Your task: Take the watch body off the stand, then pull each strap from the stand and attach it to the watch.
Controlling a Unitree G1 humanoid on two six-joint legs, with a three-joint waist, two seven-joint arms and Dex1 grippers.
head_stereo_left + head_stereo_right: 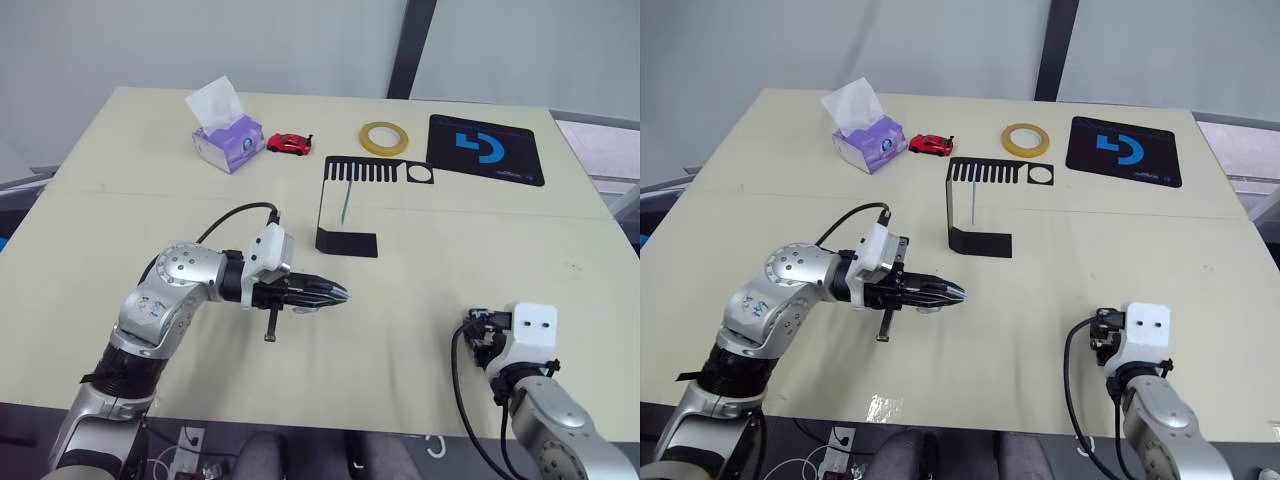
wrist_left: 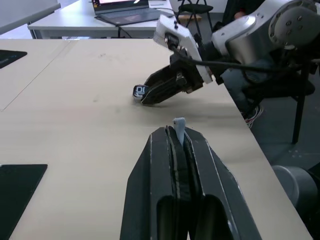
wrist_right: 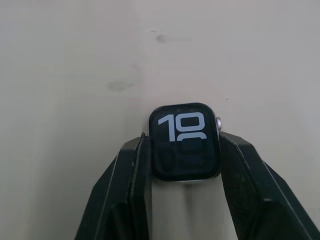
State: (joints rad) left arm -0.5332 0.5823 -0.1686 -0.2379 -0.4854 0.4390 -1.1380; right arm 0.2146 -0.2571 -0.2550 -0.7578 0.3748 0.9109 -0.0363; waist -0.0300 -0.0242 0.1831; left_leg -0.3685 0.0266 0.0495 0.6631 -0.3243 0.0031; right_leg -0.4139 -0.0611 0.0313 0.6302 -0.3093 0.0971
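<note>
The right gripper is clamping the small rounded-square watch body with the dark screen and white digits between its 2 black fingers, pressing on the case's 2 sides, screen facing the wrist camera. It is holding low over the near right part of the pale beige wooden table, the watch body's silver-grey rim just above the surface.

The left gripper is reaching out sideways over the table's near middle, its 2 black fingers pinched tight on a thin pale grey-blue strap whose tip is poking out past the fingertips. The 2 grippers are sitting well apart.

Beyond the left gripper, the thin black bent-sheet stand with the comb-like top plate is standing upright. Along the far edge: a purple tissue box, a small red toy car, a yellow tape roll and a black mat with a blue logo.
</note>
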